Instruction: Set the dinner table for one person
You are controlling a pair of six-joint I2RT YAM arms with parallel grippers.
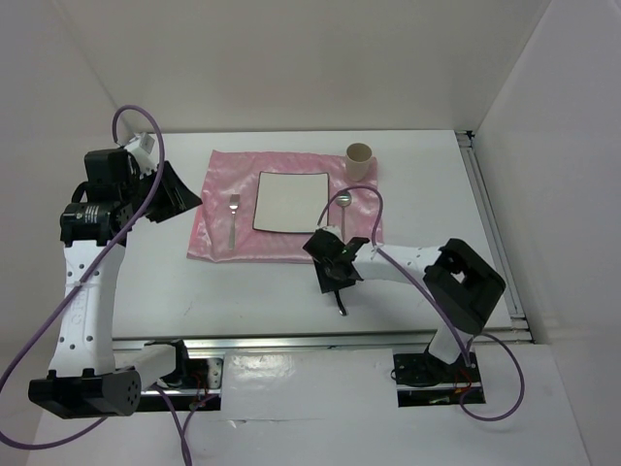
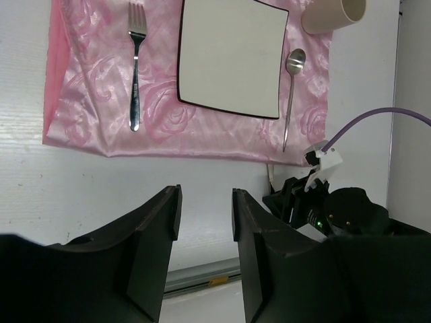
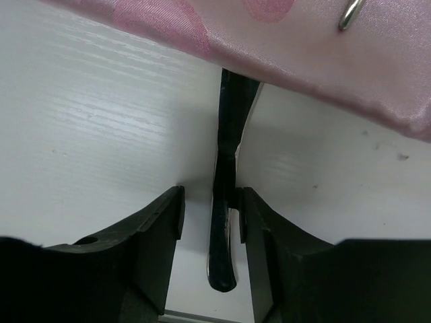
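Observation:
The dinner table is a white tabletop with metal rails. On it lies a pink mat with a fork, a square white plate, a spoon and a beige cup. A black-handled knife lies on the table just in front of the mat, its far end hidden under the mat's edge. My right gripper is open and low, straddling the handle; the right finger touches it, the left stands apart. My left gripper is open and empty, raised left of the mat.
White walls enclose the table on three sides. The metal rail runs along the near edge, another along the right. Purple cables loop from both arms. In the left wrist view the right arm sits in front of the mat's right corner.

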